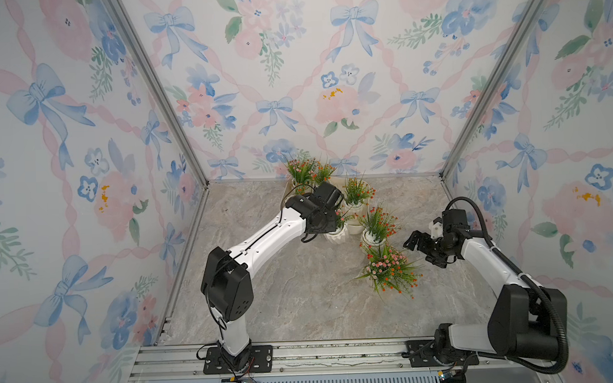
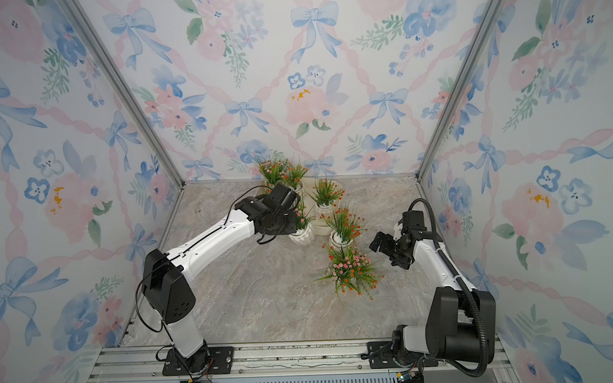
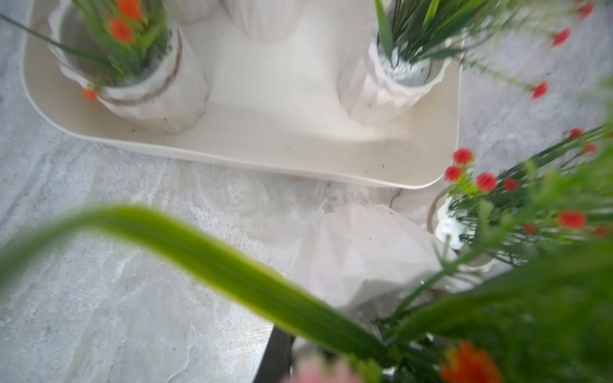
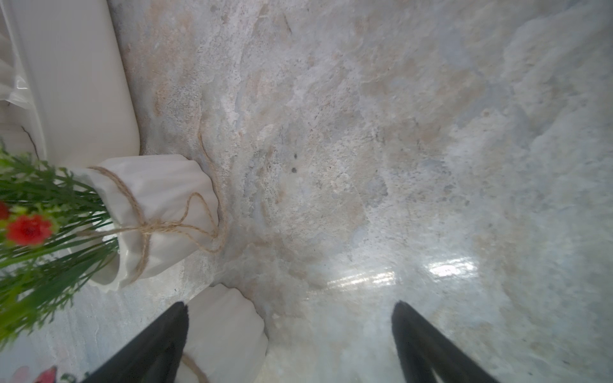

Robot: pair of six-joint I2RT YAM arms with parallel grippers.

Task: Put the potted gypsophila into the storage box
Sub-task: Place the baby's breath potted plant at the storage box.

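A: Left side?
B: Left arm (image 1: pixel 264 239) stretches forward and inward, wrist bent downward. Left gripper (image 1: pixel 323 222) is closed, mostly hidden under the wrist.
A: Right side?
B: Right arm (image 1: pixel 490 259) is folded, forearm angled inward. Right gripper (image 4: pixel 290 308) has its jaws spread wide.

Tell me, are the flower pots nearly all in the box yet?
About halfway. At least three potted gypsophila already stand in the storage box. The left gripper is shut on the sprigs of a faceted pot just short of the box rim. Two more wait on the table: a twine-tied pot and a pink-flowered gypsophila, beside the open right gripper.
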